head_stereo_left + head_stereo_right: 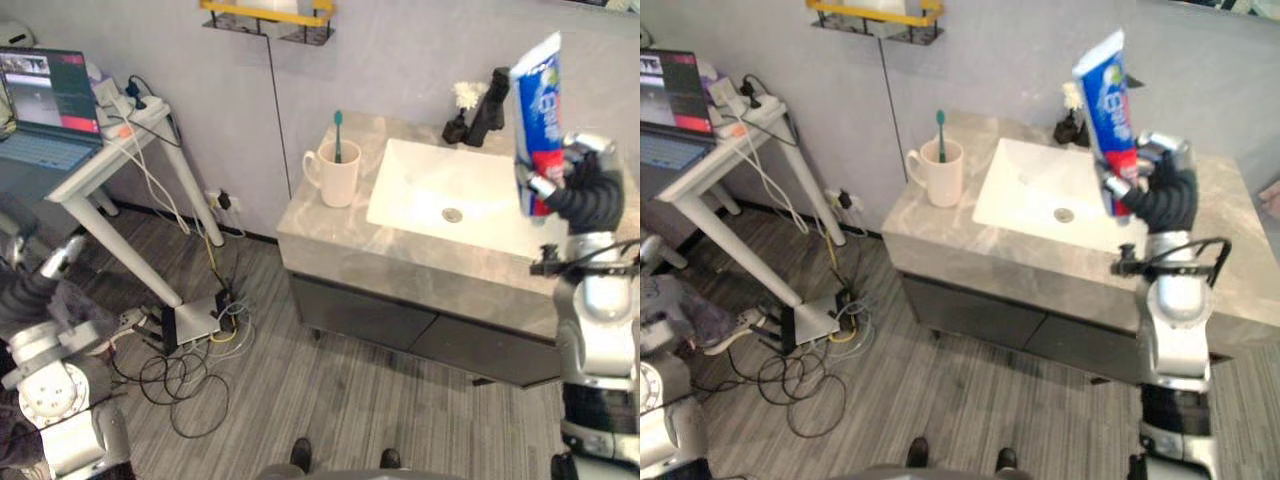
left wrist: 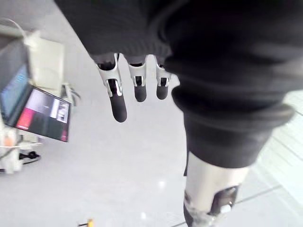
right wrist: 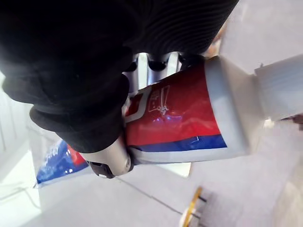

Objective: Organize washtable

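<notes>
Seen from the head, one grey marbled counter (image 1: 330,235) carries one white rectangular sink (image 1: 415,190) and one black faucet (image 1: 488,108) at its back edge. One white ceramic mug (image 1: 338,175) stands near its back left corner, with one green toothbrush (image 1: 338,125) upright in it. The right hand (image 1: 582,195) holds one large blue, red and white toothpaste tube (image 1: 537,100) upright above the counter's right side.

In the left wrist view, the left hand (image 2: 118,101) hangs empty, its fingers released.

In the right wrist view, the fingers (image 3: 142,71) are clenched round the tube's red end.
</notes>
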